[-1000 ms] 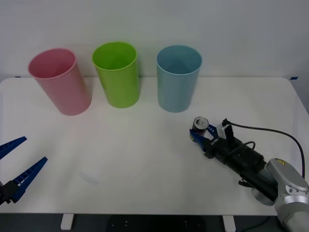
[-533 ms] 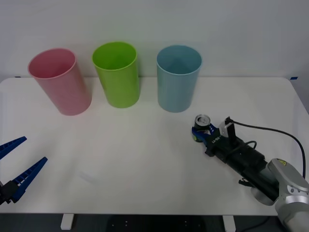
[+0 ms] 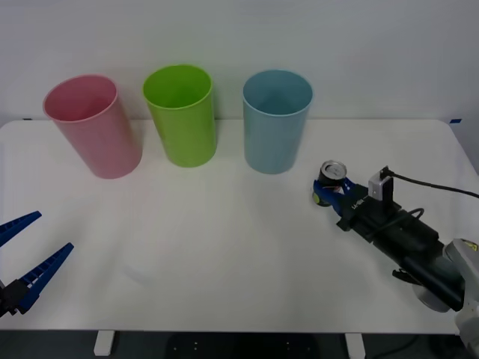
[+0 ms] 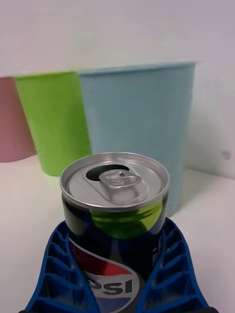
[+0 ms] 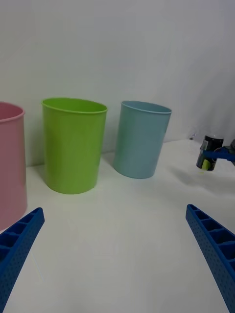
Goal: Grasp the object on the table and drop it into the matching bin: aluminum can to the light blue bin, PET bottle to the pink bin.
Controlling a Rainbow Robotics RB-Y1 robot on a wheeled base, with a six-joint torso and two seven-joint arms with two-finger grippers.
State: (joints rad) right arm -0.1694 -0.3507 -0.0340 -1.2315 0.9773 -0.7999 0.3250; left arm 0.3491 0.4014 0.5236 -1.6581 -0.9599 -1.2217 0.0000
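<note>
Right gripper [image 3: 329,196] clamped on can [image 3: 331,182]; since a second ago, can lifted off table [image 3: 224,247], carried up and right, now near blue bin [image 3: 275,123]. Grasp secure; drop remains. Left gripper [image 3: 22,258] spread open, parked near table's left edge.

Lab: bare white table [image 3: 224,299] (blank wall)

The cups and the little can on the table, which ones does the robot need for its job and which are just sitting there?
Needed:
- aluminum can, held upright in the right end effector
- light blue bin, where cans go
- pink bin, meant for bottles
- table

Just sitting there:
- lime green bin, between the other two
- left end effector, open at the table's near left edge
</note>
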